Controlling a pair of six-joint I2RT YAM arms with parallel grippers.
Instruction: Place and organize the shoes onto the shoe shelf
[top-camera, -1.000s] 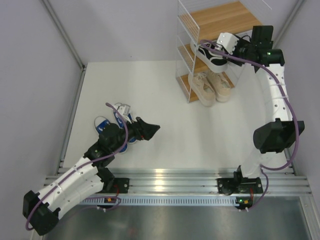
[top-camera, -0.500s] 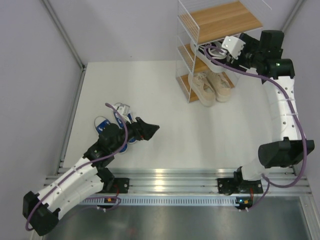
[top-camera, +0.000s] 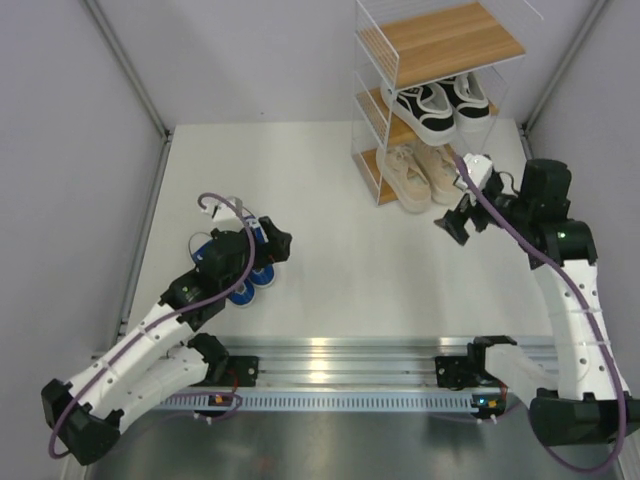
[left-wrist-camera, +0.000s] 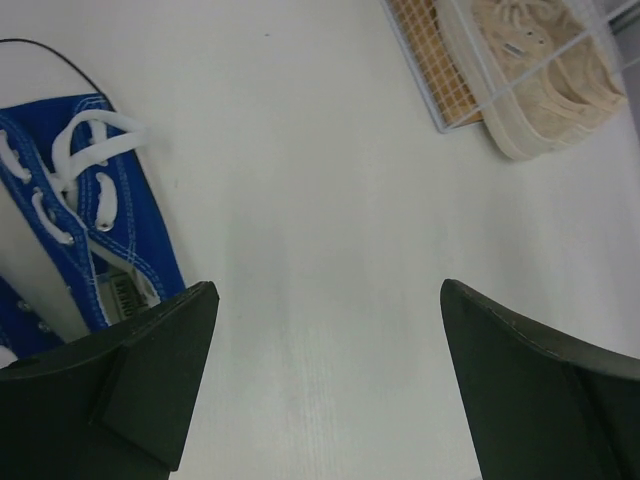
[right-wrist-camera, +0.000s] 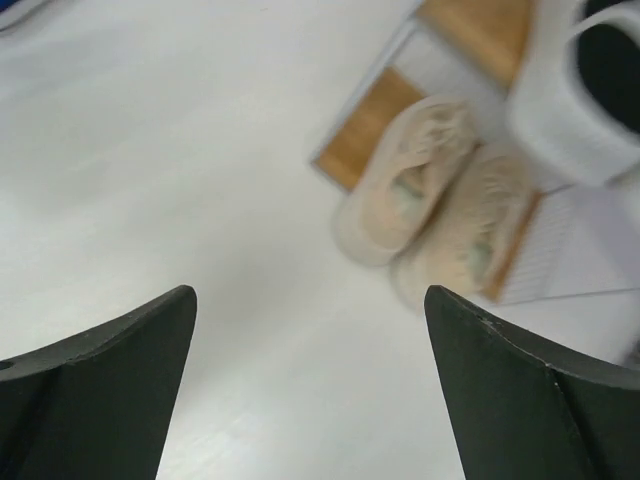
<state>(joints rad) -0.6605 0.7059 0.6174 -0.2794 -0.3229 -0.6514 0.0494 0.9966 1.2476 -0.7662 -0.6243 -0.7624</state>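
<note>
Lower left of the top view: the left gripper (top-camera: 270, 243) hangs over the blue pair (top-camera: 243, 288) on the table (top-camera: 330, 230), jaws spread wide and holding nothing; the wrist view shows one blue shoe (left-wrist-camera: 100, 220) beside the left finger, not between the fingers. The step in hand is judged to be the pickup of a blue shoe. To do it well, centre the jaws across the shoe's width at mid-length, descend until both fingers flank the side walls, keep the loose white laces out of the closing path, and close only when the sole is seated flat. Right of centre: the right gripper (top-camera: 452, 222) hovers in front of the shoe shelf (top-camera: 370, 110), jaws wide and empty; keep it off the shelf front until a shoe arrives. Upper centre: the beige pair (top-camera: 425, 172) sits on the bottom tier with toes past the front edge, the black pair (top-camera: 440, 105) on the middle tier, and the top tier (top-camera: 440, 42) carries nothing. Count: two blue shoes, two beige, two black, six in all; three tiers; two arms
</note>
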